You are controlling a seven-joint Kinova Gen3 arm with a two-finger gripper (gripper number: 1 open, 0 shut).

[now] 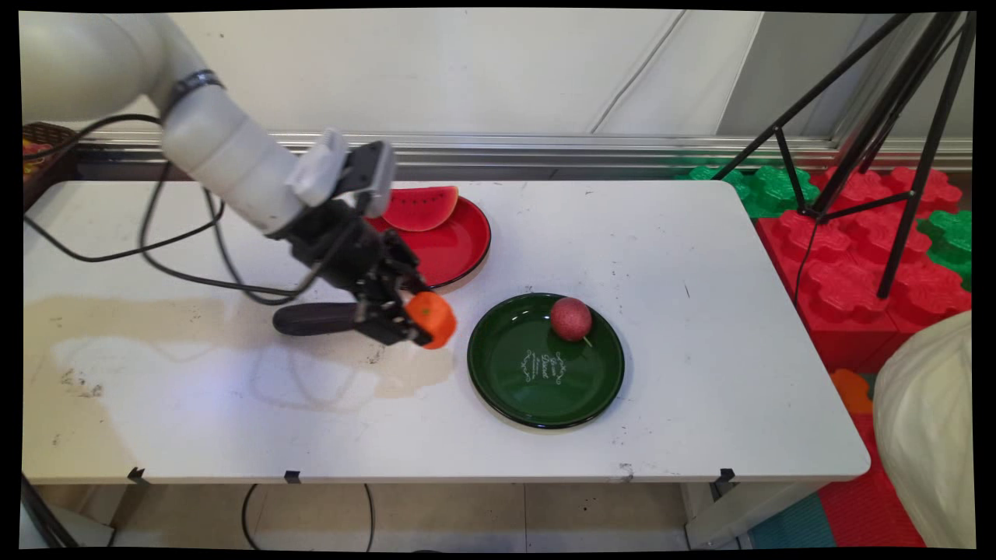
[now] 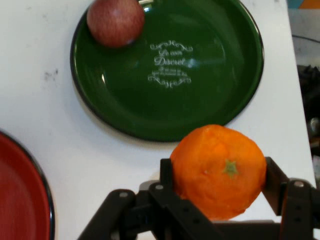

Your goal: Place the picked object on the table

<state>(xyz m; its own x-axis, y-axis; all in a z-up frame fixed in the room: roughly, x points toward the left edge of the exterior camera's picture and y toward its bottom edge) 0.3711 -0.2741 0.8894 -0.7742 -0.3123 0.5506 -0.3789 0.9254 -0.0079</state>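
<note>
Right, I have the gripper point(image 1: 426, 319) clenched on an orange point(image 1: 433, 317), one finger on each side of it; in the hand view the fruit point(image 2: 218, 170) sits between the black fingers point(image 2: 167, 180) with its small green stem mark facing the camera. I see the orange held above the bench point(image 1: 700, 373), just left of the green plate point(image 1: 513, 389), with its shadow on the surface beneath it.

The green plate lies near the middle of the bench, with white ornamental lettering in its centre. A red ball-like fruit point(image 1: 570, 318) rests on the far part of that plate, close to the rim; from the hand camera it shows at the plate's edge point(image 2: 115, 21). I cannot tell what kind of fruit it is.

Farther back and to the left is a red plate point(image 1: 459, 249), partly hidden by the arm, carrying a watermelon slice point(image 1: 420, 207) on its far side. The two plates are near each other but apart.

At the far left a dark basket point(image 1: 43, 152) shows beside the bench edge. To the right, beyond the bench, I see a black tripod point(image 1: 903, 132) standing on red and green foam blocks point(image 1: 840, 264).
</note>
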